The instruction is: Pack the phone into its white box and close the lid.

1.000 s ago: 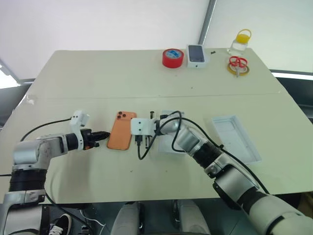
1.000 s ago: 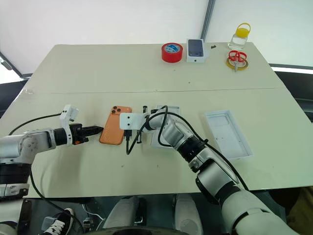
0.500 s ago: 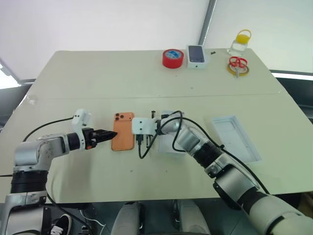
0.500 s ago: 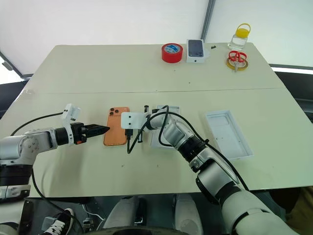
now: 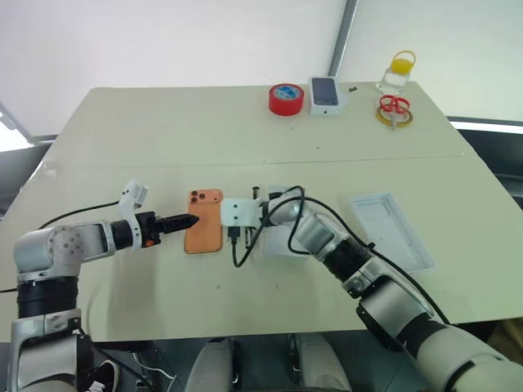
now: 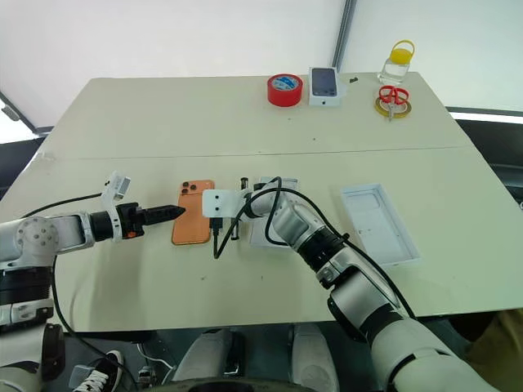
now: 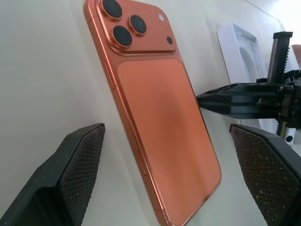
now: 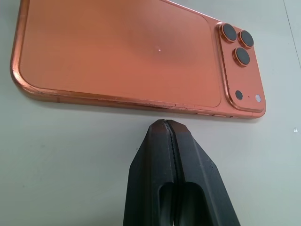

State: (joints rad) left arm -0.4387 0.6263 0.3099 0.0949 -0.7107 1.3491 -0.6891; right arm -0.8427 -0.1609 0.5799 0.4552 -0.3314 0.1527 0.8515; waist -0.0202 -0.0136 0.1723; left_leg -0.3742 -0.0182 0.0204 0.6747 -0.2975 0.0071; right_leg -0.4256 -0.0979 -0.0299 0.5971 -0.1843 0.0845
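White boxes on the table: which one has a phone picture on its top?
The white box with the dark phone picture at the far edge, beside the red tape roll. The lid is plain.

A red tape roll (image 5: 287, 99), printed phone box (image 5: 325, 94), bottle (image 5: 395, 71) and scissors (image 5: 394, 106) line the table's (image 5: 163, 131) far edge.

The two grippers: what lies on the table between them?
The orange phone lies flat, camera side up, between the open left gripper and the shut right gripper, which sits at its long edge. The left wrist view shows this best.
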